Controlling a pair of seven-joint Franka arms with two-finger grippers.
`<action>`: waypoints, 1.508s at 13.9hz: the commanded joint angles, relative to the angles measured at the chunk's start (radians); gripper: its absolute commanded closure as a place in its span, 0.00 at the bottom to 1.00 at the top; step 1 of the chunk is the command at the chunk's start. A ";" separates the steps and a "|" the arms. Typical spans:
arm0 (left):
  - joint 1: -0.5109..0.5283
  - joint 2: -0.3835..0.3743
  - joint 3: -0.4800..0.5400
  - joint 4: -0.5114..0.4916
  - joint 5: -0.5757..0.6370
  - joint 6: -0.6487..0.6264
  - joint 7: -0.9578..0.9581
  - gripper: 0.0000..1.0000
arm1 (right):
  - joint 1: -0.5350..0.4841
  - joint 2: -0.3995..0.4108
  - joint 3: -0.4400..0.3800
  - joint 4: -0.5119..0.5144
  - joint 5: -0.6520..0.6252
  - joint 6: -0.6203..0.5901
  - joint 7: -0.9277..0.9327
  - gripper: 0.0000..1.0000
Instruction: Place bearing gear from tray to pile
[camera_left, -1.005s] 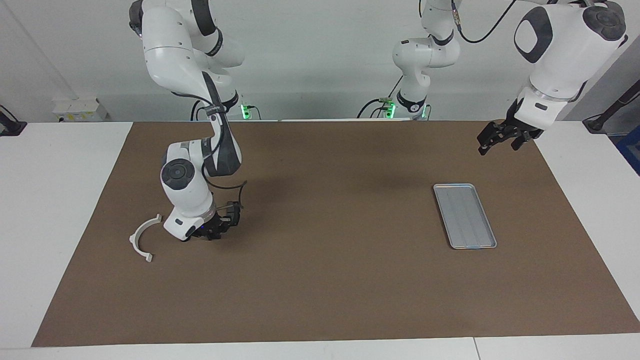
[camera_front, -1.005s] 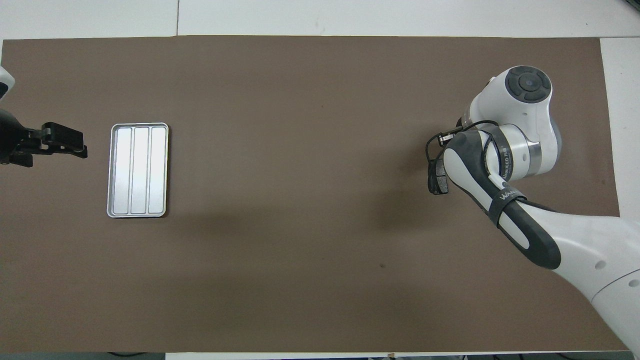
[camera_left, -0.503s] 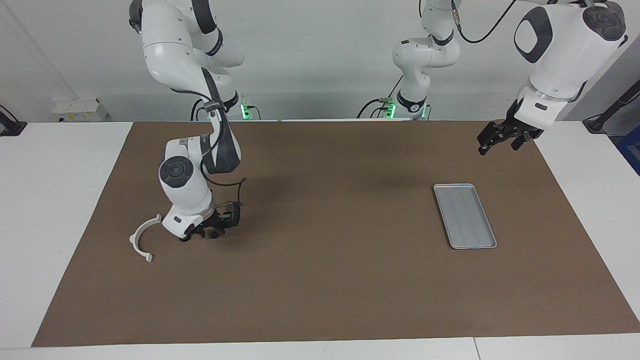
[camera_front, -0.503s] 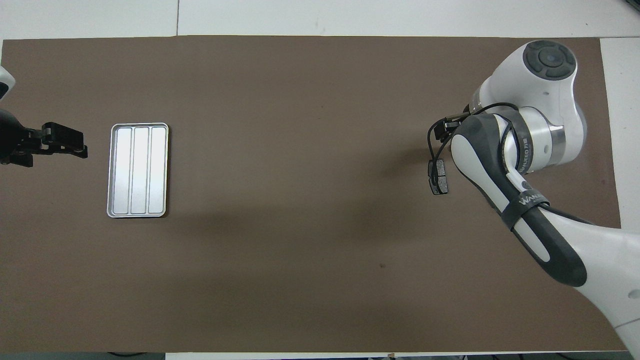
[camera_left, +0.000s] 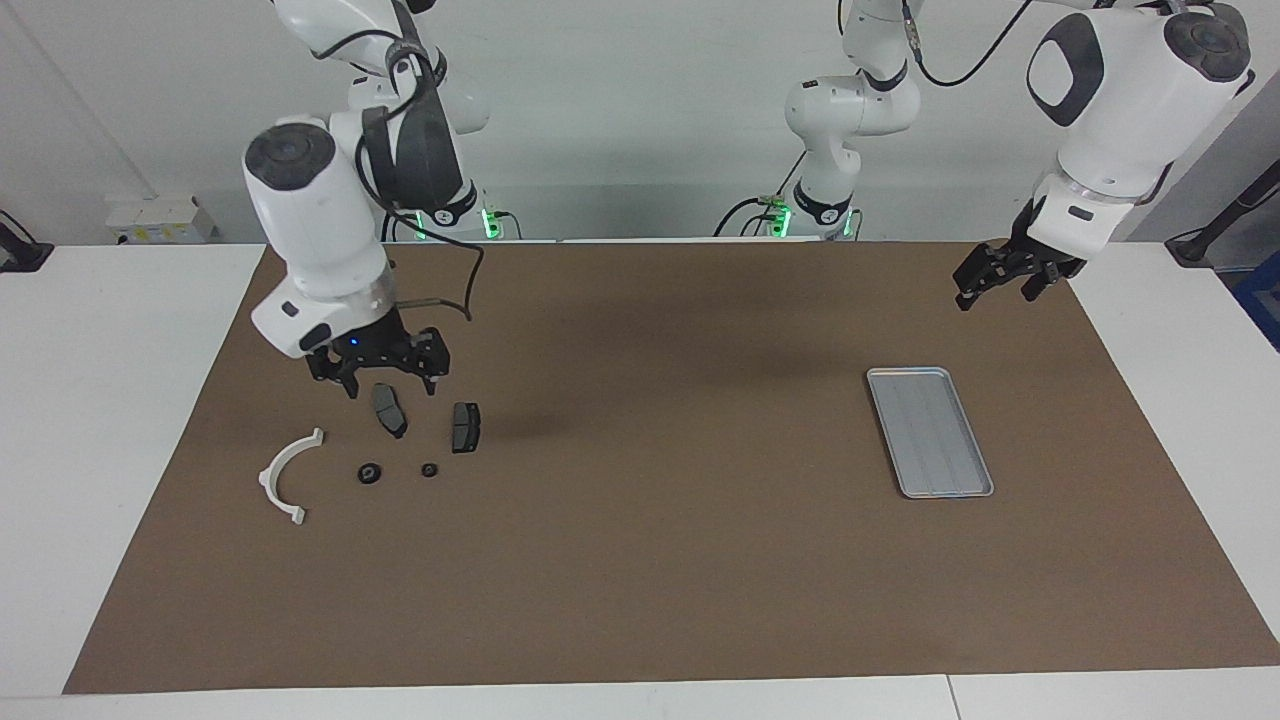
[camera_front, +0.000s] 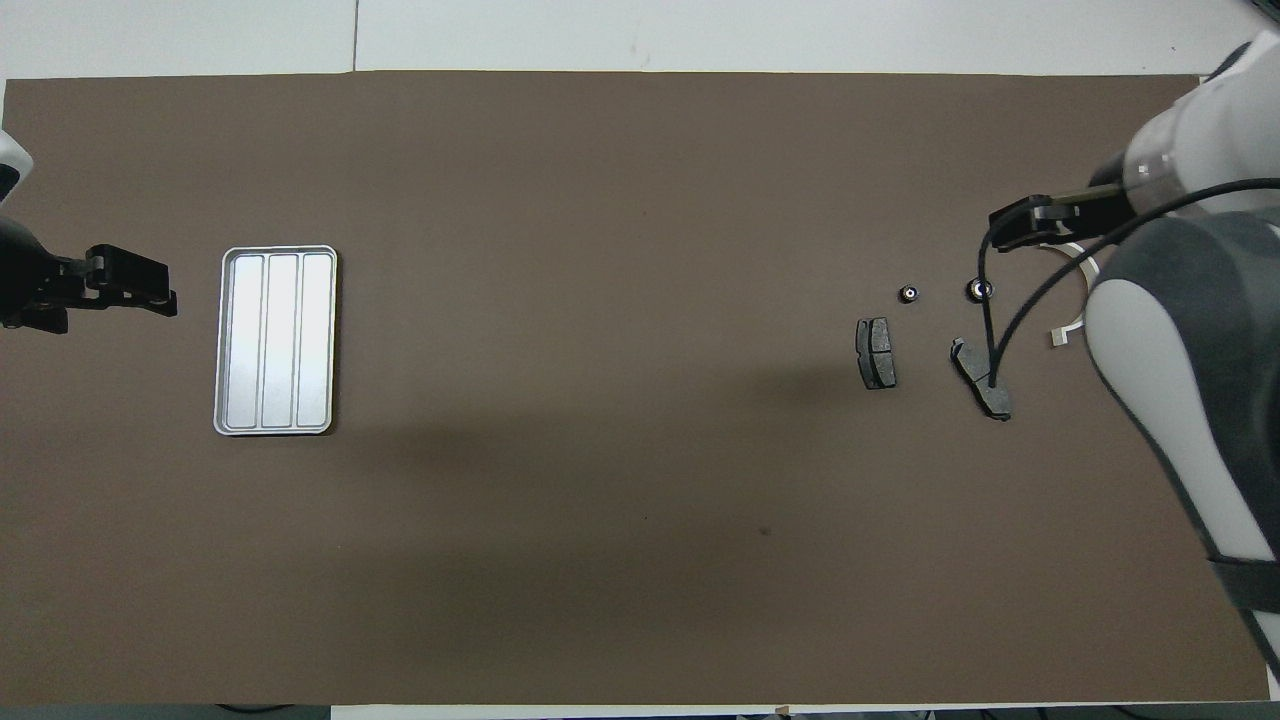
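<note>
The ribbed silver tray (camera_left: 929, 431) with rounded corners lies bare near the waiting left gripper (camera_left: 1005, 277), whose fingers are open, while the right gripper (camera_left: 378, 368), fingers spread and holding nothing, hangs over two dark plates (camera_left: 389, 410), beside two small round bearing gears (camera_left: 370, 473) and a white curved bracket (camera_left: 284, 478).

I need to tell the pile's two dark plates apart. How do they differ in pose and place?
The plate nearer the white bracket lies slanted, under the right gripper; the other plate lies almost square to the mat and stands clear of it. Both are dark grey, flat on the mat, alike in shape.
</note>
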 joint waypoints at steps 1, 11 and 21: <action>0.005 -0.018 -0.006 -0.006 0.002 -0.009 0.001 0.00 | -0.046 -0.090 -0.001 -0.023 0.001 -0.092 -0.063 0.00; 0.005 -0.018 -0.008 -0.006 0.002 -0.009 0.001 0.00 | -0.078 -0.173 -0.010 -0.156 0.073 -0.095 0.076 0.00; 0.005 -0.020 -0.008 -0.006 0.002 -0.009 0.001 0.00 | -0.087 -0.193 -0.010 -0.259 0.093 0.018 0.064 0.00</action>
